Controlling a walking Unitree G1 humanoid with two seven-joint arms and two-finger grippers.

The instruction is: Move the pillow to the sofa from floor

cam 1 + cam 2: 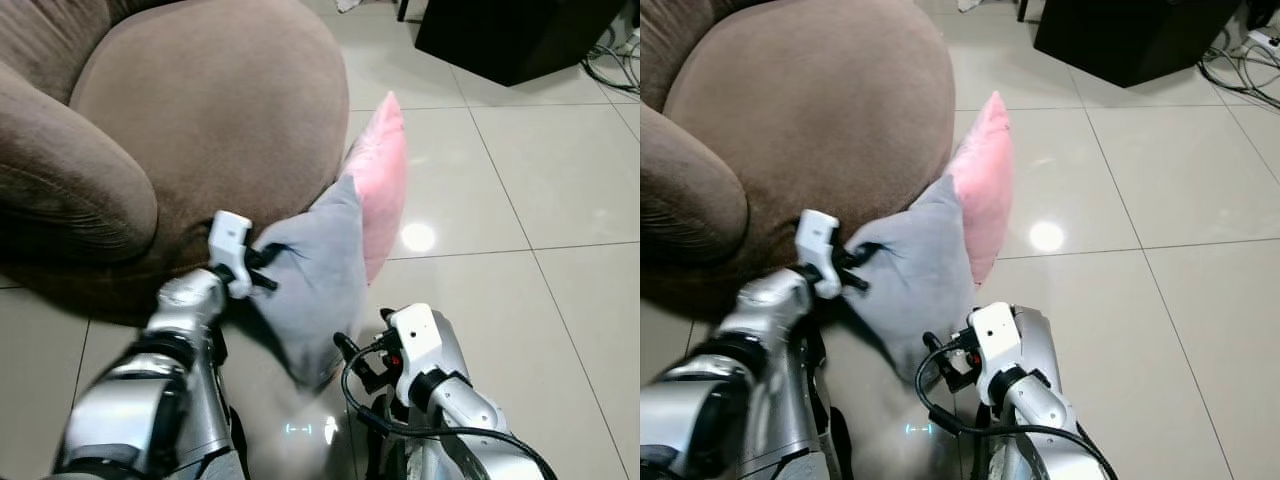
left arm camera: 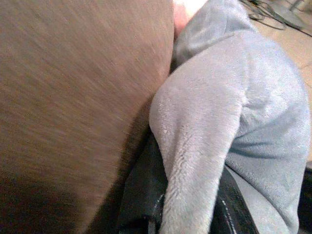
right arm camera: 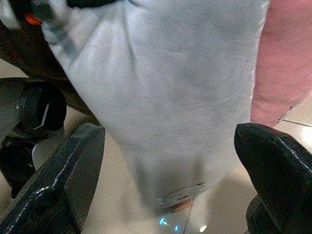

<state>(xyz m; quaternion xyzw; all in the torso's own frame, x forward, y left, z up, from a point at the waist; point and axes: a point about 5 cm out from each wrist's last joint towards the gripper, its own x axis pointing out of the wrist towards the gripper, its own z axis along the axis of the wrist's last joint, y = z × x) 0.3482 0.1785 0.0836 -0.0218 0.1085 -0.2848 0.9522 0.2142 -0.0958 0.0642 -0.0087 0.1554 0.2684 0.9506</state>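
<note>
So the room here is a tiled living space, big glossy off-white floor tiles with thin grout lines and a bright ceiling light reflected as a round glare spot just right of the pillows. A brown plush sofa takes up the upper left, its fat rounded armrest bulging at the left edge and the seat cushion curving out over the floor. Up in the far right corner there's a black cabinet, with a tangle of cables lying on the tiles beside it.

There are two pillows, a grey one and a pink one behind it. The grey one's hanging upright right against the front of the sofa, tip pointing up, bottom corner dangling close to the tiles near a faint bluish glint on the floor. I can't tell whether that corner touches the floor or not.

The left gripper has a fold of the grey fabric pinched tight between its fingers, right at the pillow's left edge next to the sofa front. In the left wrist view the fuzzy grey cloth bunches up out of the clamped black fingers, with brown upholstery alongside.

The right gripper sits low, to the right of the pillow's bottom corner, spread wide with the grey corner hanging between its two fingers, not touching either one
</note>
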